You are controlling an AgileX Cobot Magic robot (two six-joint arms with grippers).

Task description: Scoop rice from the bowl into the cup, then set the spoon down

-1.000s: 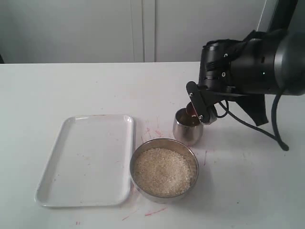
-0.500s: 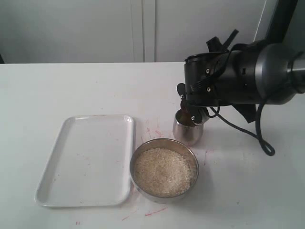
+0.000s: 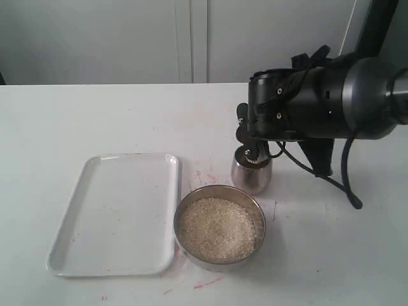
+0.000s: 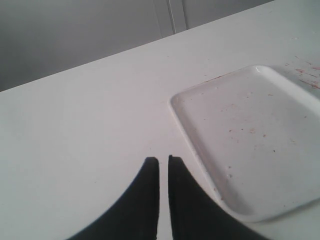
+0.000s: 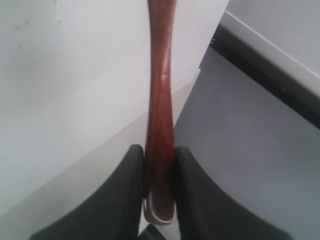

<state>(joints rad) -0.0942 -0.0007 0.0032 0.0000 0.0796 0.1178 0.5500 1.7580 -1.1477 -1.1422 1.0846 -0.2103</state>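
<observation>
In the exterior view the right gripper [image 3: 250, 152] hangs directly over the mouth of the cup [image 3: 250, 175], which stands right of the counter's [image 3: 95, 115] middle, well in from its far edge. The gripper's body hides the spoon's head, so I cannot tell whether it is inside the cup or how much has been poured. The bowl [image 3: 183, 213] sits just beside the cup, toward the near edge and holding a fairly flat layer of rice [image 3: 218, 229]. A white tray [image 3: 115, 213] lies toward the near left corner, bare. In the left wrist view the left gripper [image 4: 161, 161] has its fingers drawn together on nothing, with only a slit between them. It is parked above bare counter by the tray's corner, out of play. In the right wrist view the fingers are clamped on the spoon [image 5: 161, 100] low on its slim handle, and the head is out of frame. My worries are these. The gripper is very close to the cup's rim, so a sideways pull-out could clip that light tumbler and topple it into the bowl. A spoon not yet level or emptied would shed grains on the counter as I lift. And the glossy handle could twist in so narrow a pinch.
</observation>
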